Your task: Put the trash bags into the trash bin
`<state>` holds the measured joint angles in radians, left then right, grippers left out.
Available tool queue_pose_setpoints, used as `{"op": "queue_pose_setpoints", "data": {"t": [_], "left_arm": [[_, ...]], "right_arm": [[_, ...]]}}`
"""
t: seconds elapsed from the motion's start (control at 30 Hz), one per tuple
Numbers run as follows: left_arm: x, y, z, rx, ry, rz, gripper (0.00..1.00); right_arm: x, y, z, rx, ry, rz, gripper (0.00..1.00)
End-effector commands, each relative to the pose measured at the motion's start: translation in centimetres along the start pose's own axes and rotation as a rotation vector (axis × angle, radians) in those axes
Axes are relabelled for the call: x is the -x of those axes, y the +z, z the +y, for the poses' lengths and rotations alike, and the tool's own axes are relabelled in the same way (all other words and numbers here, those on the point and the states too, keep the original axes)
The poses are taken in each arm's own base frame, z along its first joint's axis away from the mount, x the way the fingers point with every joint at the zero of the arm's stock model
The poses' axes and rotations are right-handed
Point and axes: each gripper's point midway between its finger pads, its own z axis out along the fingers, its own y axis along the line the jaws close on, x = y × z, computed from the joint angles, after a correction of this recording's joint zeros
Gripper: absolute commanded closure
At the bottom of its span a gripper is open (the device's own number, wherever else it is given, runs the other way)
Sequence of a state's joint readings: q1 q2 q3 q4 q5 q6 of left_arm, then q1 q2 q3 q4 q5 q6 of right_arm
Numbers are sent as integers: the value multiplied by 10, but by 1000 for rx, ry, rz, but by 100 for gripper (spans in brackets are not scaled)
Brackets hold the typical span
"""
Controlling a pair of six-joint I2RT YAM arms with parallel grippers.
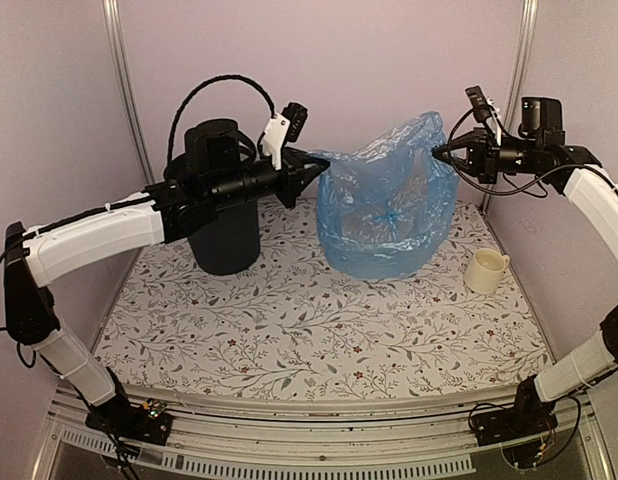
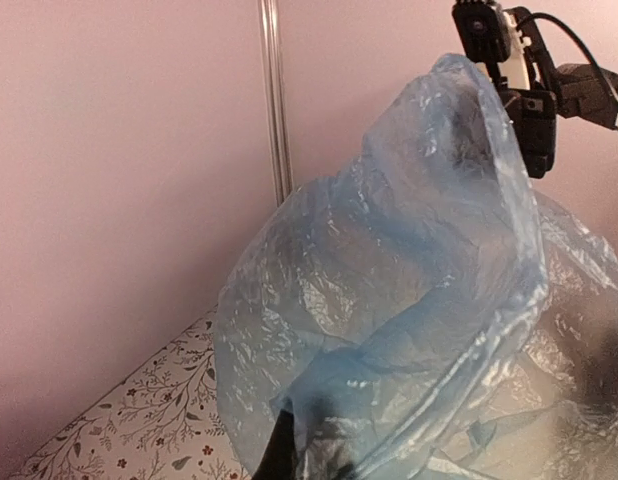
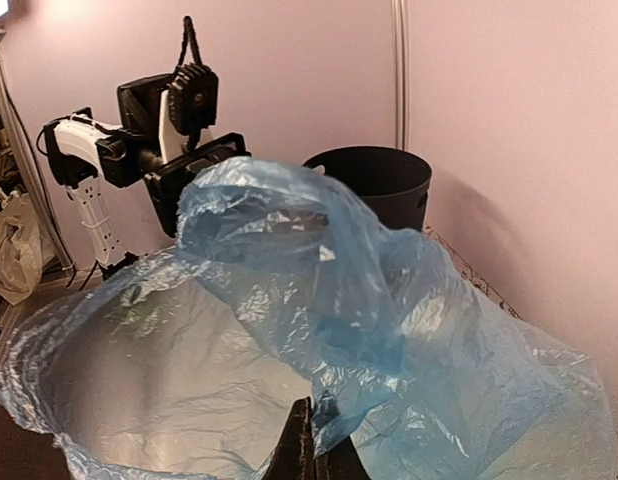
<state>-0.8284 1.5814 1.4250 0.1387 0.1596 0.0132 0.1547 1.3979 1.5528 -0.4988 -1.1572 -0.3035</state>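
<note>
Top view, progress: the trash bag [image 1: 384, 215] is not yet in the trash bin [image 1: 221, 200]. It hangs stretched between the two arms, its bottom hanging above the surface [image 1: 289, 335].
Top view, what is left: by my judgement the whole transfer. The bag has to be carried left, over the bin's rim, and lowered in.
Top view, left end effector [image 1: 322, 166]: closed, pinching the bag's left rim, and reaching across in front of the bin.
Top view, right end effector [image 1: 436, 153]: closed, pinching the bag's upper right rim.
Top view, bin: upright at the back left, just beside the bag and apart from it. Its mouth is partly hidden by the left arm.
Top view, mug [image 1: 486, 270]: stands right of the bag, apart from it. I cannot tell what is in it.
Left wrist view, bag [image 2: 409, 300]: fills the frame, with its crinkled film gathered at the closed fingers at the bottom edge. The right end effector holds the far peak.
Left wrist view, contents: nothing shows through the film.
Right wrist view, bag: its mouth gapes wide and holds only air as far as I can see. The rim is clamped in this arm's fingers at the bottom edge.
Right wrist view, bin [image 3: 374, 180]: behind the bag, with an open rim and a dark inner wall. No plastic is over it, and its floor is out of sight.
</note>
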Motion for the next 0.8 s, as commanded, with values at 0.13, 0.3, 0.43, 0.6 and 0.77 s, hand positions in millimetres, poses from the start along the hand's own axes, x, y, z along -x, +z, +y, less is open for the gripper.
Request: {"op": "queue_pose_setpoints", "data": {"t": [0.13,0.3,0.43,0.6,0.77], "left_arm": [[-36,15,-6,-56,-83,107,100],[-28,17,3,-37,-104,120,100],[-3,15,24,18,-66,135,100],[25,7,20,-41,-79,77,76],[31,1,19,-55,-125,48,38]], "right_arm": [[-56,15,-53,-136,233,110,98],[-24,7,-42,-129,164,64,98],[34,-19,-58,-294,-30,37,98],[44,-20,-73,-336,-56,25,98],[21,-9,-79,-285,58,18,98]]}}
